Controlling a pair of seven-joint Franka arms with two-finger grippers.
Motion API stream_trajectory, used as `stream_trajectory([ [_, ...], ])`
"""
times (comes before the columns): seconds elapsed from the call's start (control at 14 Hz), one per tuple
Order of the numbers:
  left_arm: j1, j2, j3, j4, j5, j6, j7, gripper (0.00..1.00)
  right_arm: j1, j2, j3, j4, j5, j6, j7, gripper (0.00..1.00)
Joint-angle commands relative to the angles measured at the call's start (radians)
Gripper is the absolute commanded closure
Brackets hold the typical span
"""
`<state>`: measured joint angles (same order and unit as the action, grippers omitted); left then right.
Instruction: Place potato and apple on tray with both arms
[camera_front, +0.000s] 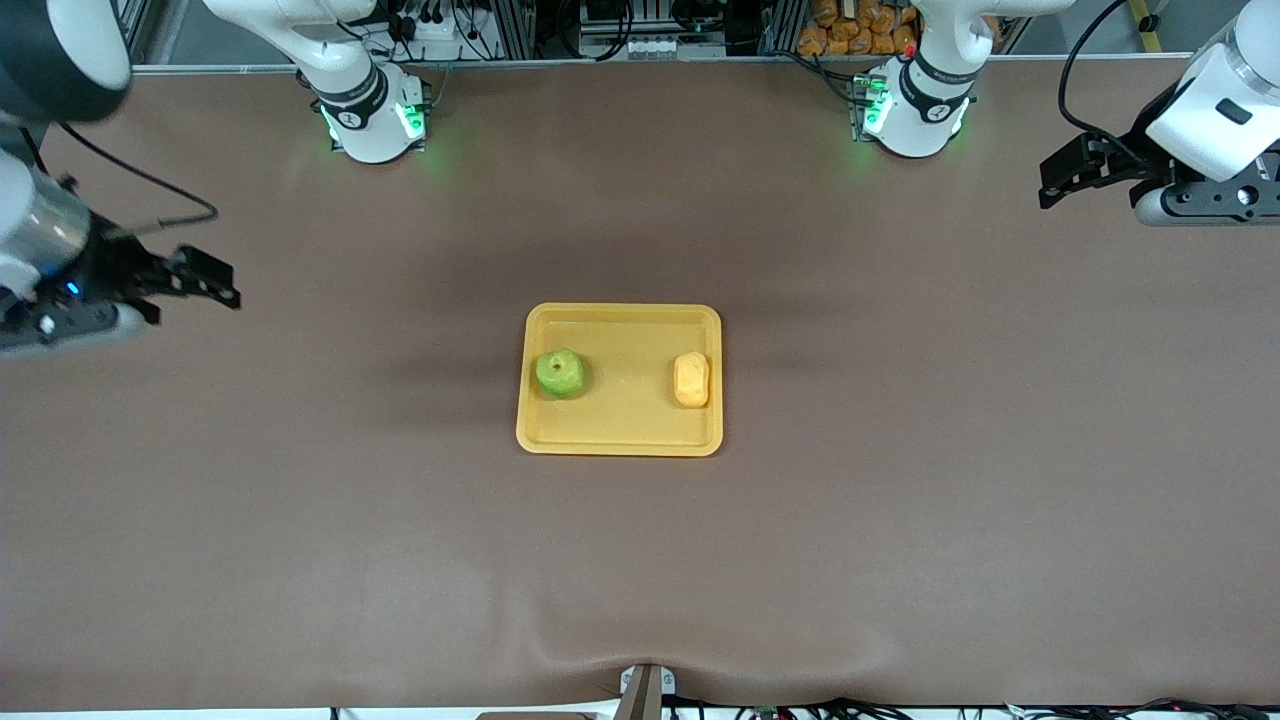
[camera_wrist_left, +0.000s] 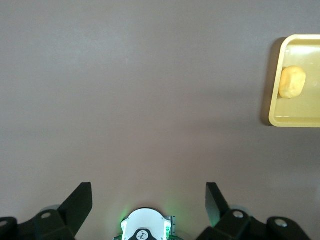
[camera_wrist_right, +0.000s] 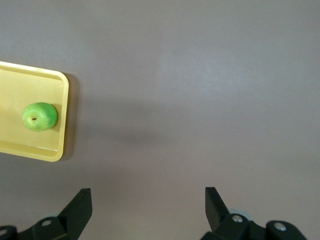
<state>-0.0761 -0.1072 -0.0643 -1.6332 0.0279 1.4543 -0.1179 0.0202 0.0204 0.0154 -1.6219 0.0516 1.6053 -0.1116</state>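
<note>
One brown cloth-covered table (camera_front: 900, 520), yellow tray (camera_front: 620, 435) at centre.

Bright-green apple (camera_front: 560, 373) with yellowish patches and a brown stem dimple; yellow-orange potato (camera_front: 691, 380); yellow-orange tray (camera_front: 620, 432); plain brown tabletop (camera_front: 900, 520); white arms, black pincers, green-lit bases.

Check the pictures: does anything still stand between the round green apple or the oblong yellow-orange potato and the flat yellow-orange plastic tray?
Nothing visible does. The round green apple and the oblong yellow-orange potato already lie in the flat yellow-orange plastic tray. The left gripper and right gripper hang open over bare table at their own ends.
</note>
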Motion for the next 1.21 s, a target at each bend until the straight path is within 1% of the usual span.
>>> stream_trajectory([
  [0.0,0.004,0.001,0.004,0.000,-0.020,0.000,0.015,0.00,-0.009,-0.066,-0.026,-0.038,-0.027,-0.031,0.050,0.00],
  [0.14,0.009,0.000,0.004,0.000,-0.020,0.000,0.015,0.00,-0.011,-0.085,-0.063,-0.038,-0.033,-0.074,0.088,0.00],
  [0.29,0.007,0.000,0.004,0.000,-0.019,0.000,0.015,0.00,-0.009,-0.086,-0.098,-0.024,-0.042,-0.082,0.089,0.00],
  [0.43,0.007,0.001,0.003,0.000,-0.019,0.000,0.015,0.00,-0.008,-0.086,-0.101,-0.015,-0.042,-0.082,0.092,0.00],
  [0.57,0.007,0.001,0.004,0.000,-0.019,0.000,0.015,0.00,-0.005,-0.086,-0.104,-0.016,-0.044,-0.082,0.142,0.00],
  [0.79,0.007,0.001,0.004,0.001,-0.019,0.000,0.015,0.00,-0.009,-0.083,-0.101,0.011,-0.062,-0.082,0.145,0.00],
  [1.14,0.009,0.012,0.004,0.016,-0.017,0.000,0.017,0.00,-0.006,-0.080,-0.097,0.027,-0.064,-0.084,0.141,0.00],
])
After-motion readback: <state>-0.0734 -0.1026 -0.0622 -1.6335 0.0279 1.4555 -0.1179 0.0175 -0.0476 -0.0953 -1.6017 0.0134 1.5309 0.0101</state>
